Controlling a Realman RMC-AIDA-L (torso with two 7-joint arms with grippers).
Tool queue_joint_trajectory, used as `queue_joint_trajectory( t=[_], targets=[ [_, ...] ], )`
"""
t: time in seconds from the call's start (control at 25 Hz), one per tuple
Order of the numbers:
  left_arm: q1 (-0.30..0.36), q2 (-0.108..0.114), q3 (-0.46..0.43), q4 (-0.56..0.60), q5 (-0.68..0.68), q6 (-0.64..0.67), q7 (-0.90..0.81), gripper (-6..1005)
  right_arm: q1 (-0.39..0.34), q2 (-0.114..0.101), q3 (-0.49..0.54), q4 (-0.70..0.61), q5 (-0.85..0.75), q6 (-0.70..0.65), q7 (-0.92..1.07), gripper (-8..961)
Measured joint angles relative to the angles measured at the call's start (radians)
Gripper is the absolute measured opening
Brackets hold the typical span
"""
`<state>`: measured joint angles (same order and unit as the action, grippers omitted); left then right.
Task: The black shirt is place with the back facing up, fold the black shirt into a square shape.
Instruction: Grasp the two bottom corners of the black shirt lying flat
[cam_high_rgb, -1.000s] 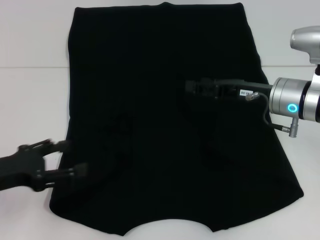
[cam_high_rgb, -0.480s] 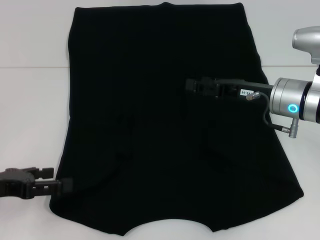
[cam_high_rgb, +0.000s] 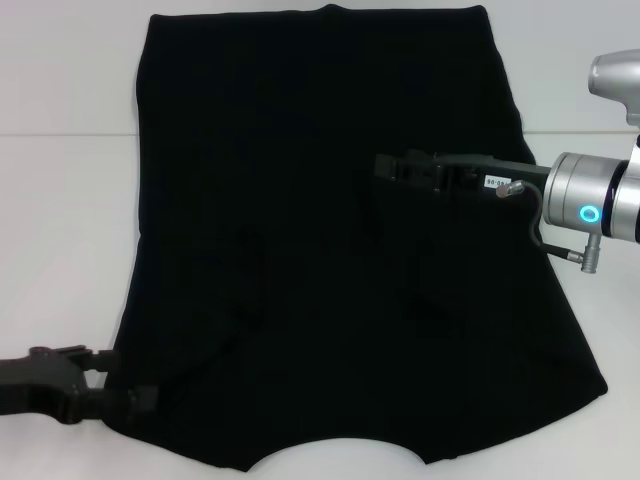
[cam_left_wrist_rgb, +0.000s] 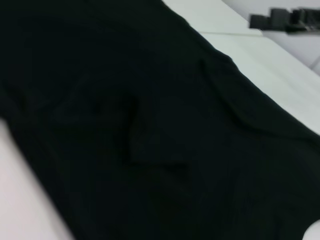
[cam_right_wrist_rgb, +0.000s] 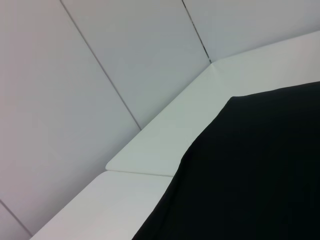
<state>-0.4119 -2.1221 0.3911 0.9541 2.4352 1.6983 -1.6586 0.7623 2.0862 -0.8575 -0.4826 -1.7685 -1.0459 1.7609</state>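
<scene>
Jaws of the left black gripper (cam_high_rgb: 128, 392) stand wide apart, at the near left corner of the shirt, low by the table. One black finger (cam_high_rgb: 135, 400) just meets the cloth edge; cannot tell whether any cloth sits between the two. Left arm reaches in from the near left side.

Jaws of the right black gripper (cam_high_rgb: 382, 168): apart, though dark metal blends with dark cloth under it. Hangs over the right middle part of the shirt, pointing left. Silver round wrist (cam_high_rgb: 590, 195) with a small blue light ring behind it, out past the right edge of the cloth. Thin grey cable (cam_high_rgb: 535, 225) loops under the wrist.

Big plain soft black shirt (cam_high_rgb: 330, 240) lies spread flat on the white table (cam_high_rgb: 60, 220). Fills most of the middle. Straight far edge, wider near edge with a curved dip in the middle. Soft wrinkles near the middle and toward the near left.

Left wrist view: same black cloth (cam_left_wrist_rgb: 150, 125) with folds, white table beside it, and the other arm's gripper (cam_left_wrist_rgb: 285, 20) far off.

Right wrist view: shirt edge (cam_right_wrist_rgb: 250, 165) on the white table corner (cam_right_wrist_rgb: 165, 145), pale grey wall panels (cam_right_wrist_rgb: 100, 60) behind.
</scene>
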Motion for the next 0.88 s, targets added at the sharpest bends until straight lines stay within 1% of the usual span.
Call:
queue_joint_trajectory(
  t=[0.2,0.56,0.88],
  targets=[
    [-0.001,-0.022,0.034,-0.005,0.001,-0.063,0.108,936,0.0,0.0,0.0,-0.004,0.0,0.002,0.0,681],
    [0.003,-0.025,0.035,-0.016,0.001,-0.109,0.169,935,0.0,0.0,0.003,-0.005,0.0,0.002,0.001,682],
    [0.009,-0.02,0.022,-0.011,0.001,-0.104,0.142,935,0.002,0.0,0.005,-0.005,0.0,0.001,0.001,682]
  ],
)
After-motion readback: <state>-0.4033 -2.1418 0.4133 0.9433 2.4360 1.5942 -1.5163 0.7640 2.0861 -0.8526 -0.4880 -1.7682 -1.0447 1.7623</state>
